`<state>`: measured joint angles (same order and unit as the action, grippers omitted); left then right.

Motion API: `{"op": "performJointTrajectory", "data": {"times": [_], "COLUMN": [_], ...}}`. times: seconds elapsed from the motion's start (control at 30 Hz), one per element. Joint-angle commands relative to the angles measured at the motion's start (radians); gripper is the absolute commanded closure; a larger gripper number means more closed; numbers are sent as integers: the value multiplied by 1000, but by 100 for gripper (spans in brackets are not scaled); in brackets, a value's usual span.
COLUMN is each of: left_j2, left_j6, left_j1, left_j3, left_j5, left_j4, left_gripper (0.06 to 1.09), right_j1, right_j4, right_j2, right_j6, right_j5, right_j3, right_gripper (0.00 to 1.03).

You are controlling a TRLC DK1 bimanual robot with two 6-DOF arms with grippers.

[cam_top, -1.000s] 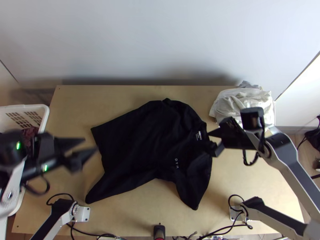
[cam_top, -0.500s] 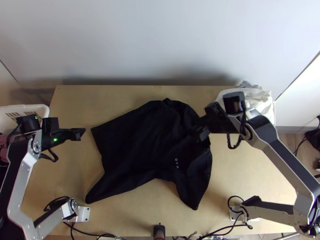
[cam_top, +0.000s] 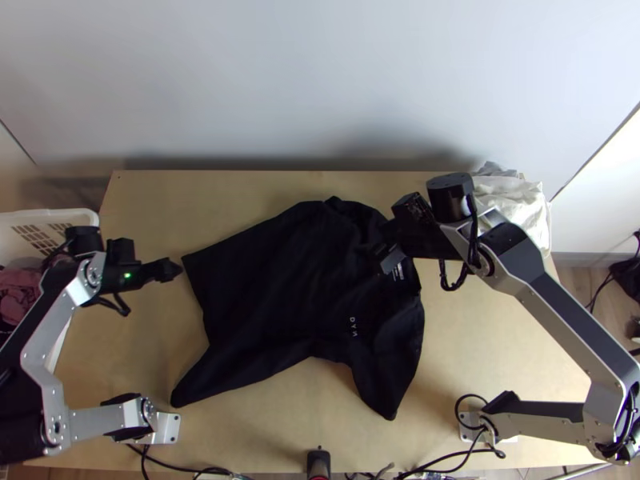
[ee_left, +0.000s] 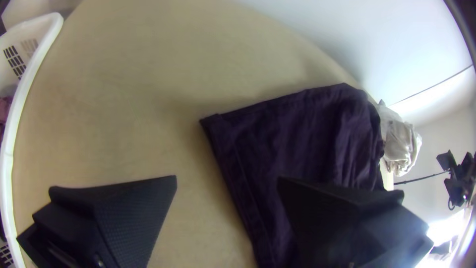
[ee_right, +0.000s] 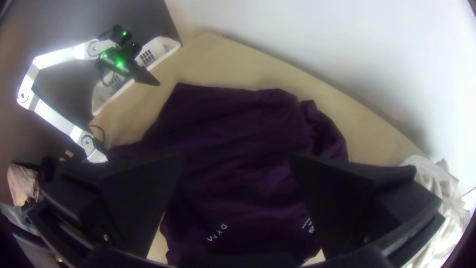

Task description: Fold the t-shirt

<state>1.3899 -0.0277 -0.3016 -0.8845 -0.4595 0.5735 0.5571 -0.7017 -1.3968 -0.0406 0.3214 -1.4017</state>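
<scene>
T-shirt (cam_top: 280, 288) unchanged over the last second: lying spread on the table (cam_top: 496, 360), skewed, its collar end toward your right arm (cam_top: 560, 320) and its hem toward your left arm (cam_top: 48, 328). Both arms have shifted. Your right gripper (ee_right: 238, 156) has come inward from beside the collar to over the far shoulder area; your left gripper (ee_left: 228, 177) has swung round to just beside the far hem corner (cam_top: 189, 260). No fold made yet. You appear to be lining up a grasp at each end of the far side, probably to bring that side over toward the near sleeve (cam_top: 382, 392).

Pose, left: elbow bent out past the table's side, gripper pointing across at the hem. Jaws wide apart, nothing between them. Pose, right: arm extended up and inward, gripper angled down over the shirt. Jaws also wide apart, no cloth pinched; contact with the fabric, cannot tell.

Note for you: the next move likely needs both grippers lowered and closed on all layers at the edge. Pinch only the top layer and the shirt may peel open. The near hem side also flares out, so you may need to straighten it first.
</scene>
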Motion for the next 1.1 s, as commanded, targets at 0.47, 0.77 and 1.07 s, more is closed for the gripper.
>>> {"op": "performJointTrajectory", "data": {"times": [0.47, 0.77, 1.07], "left_j2": [205, 259, 258], "left_j6": [193, 268, 293], "left_j1": [85, 124, 173], "left_j3": [-27, -82, -82], "left_j5": [1, -1, -4], "left_j4": [-219, -236, -236], "left_gripper": [11, 11, 11], "right_j1": [15, -77, -161], "right_j4": [102, 117, 269], "right_j2": [-73, -153, -334], "right_j6": [48, 25, 33], "right_j5": [-168, -186, -186], "right_j3": [-28, 21, 30], "right_gripper": [7, 7, 7]}}
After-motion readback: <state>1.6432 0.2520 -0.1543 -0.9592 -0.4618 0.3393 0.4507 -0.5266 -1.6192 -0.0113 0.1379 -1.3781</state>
